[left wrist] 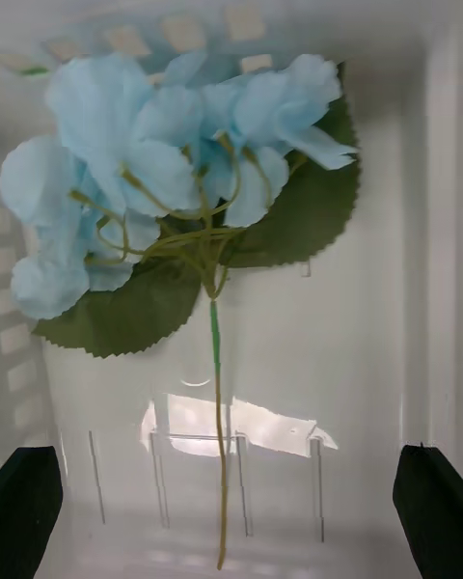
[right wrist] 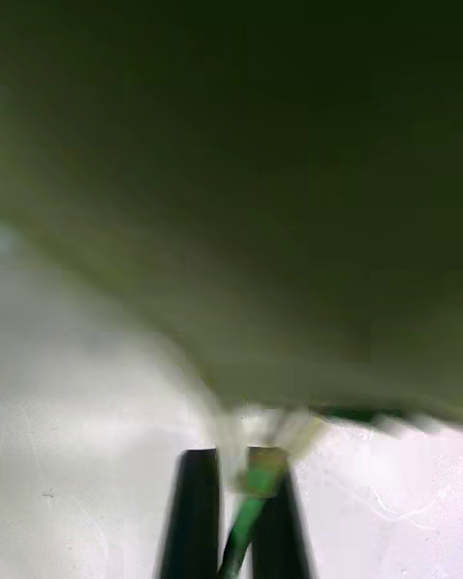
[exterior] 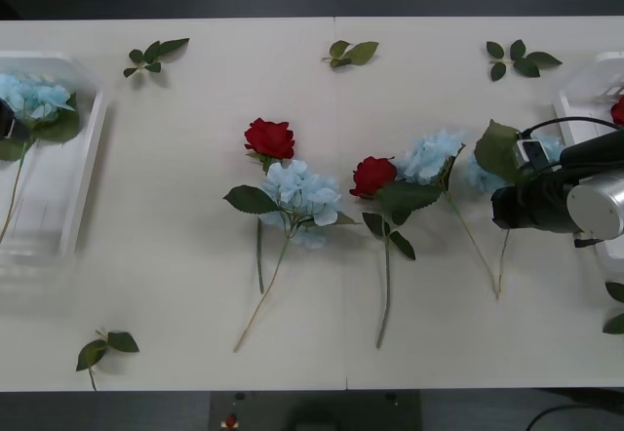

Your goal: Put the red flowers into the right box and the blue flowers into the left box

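Up close, a green stem (right wrist: 246,511) is pinched between the right gripper's (right wrist: 236,516) black fingers, just beside the right box (exterior: 585,95), where one red rose (exterior: 618,110) is already seen. Over at the left box (left wrist: 386,280), a blue flower (left wrist: 164,183) is laid inside, with the left gripper (left wrist: 231,516) spread wide above its stem.
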Controlling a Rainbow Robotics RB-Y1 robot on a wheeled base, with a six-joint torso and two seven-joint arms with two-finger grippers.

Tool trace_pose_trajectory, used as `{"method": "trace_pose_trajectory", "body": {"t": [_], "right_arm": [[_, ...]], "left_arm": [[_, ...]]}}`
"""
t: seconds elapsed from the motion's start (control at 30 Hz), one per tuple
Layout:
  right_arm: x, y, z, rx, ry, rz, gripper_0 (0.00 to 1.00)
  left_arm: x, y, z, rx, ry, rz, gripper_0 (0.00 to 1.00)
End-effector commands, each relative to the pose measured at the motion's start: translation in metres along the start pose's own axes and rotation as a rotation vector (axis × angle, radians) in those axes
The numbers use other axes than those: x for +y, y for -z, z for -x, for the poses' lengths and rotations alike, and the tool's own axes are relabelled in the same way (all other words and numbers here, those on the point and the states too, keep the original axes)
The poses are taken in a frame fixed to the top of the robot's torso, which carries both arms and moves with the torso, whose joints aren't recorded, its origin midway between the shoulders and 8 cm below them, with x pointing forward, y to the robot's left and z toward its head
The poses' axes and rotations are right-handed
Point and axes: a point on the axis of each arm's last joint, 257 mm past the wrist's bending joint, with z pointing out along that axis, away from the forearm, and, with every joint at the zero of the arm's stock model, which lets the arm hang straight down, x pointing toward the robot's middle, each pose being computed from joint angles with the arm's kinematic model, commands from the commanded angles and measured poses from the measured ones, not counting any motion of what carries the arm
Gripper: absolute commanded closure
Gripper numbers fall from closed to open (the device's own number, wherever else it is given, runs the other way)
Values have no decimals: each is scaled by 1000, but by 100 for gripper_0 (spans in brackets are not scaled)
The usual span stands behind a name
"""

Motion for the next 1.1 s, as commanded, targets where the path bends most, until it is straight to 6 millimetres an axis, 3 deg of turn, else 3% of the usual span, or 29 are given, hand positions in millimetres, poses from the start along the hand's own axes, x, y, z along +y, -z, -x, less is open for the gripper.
{"method": "trace_pose_trajectory", "body": {"t": [0.03,0.2,0.43,0.63,0.83,0.97,1.1], "right_arm": [[15,5,27,-47,-9,26,100],[9,15,41,-71,-32,35,100],[0,49,72,-111,-157,129,100],[21,84,106,-170,-186,277,100],[77,132,139,-268,-195,573,100],[113,158,149,-328,-145,735,100],[152,183,156,-407,-77,888,100]], "left_arm": [[-18,33,27,-46,-90,-68,0],[-64,44,27,-40,-152,-207,0],[-127,50,32,-55,-217,-326,0],[-187,55,44,-105,-276,-392,0],[-244,70,55,-146,-289,-411,0],[-284,88,62,-194,-315,-467,0],[-308,104,67,-237,-353,-514,0]]}}
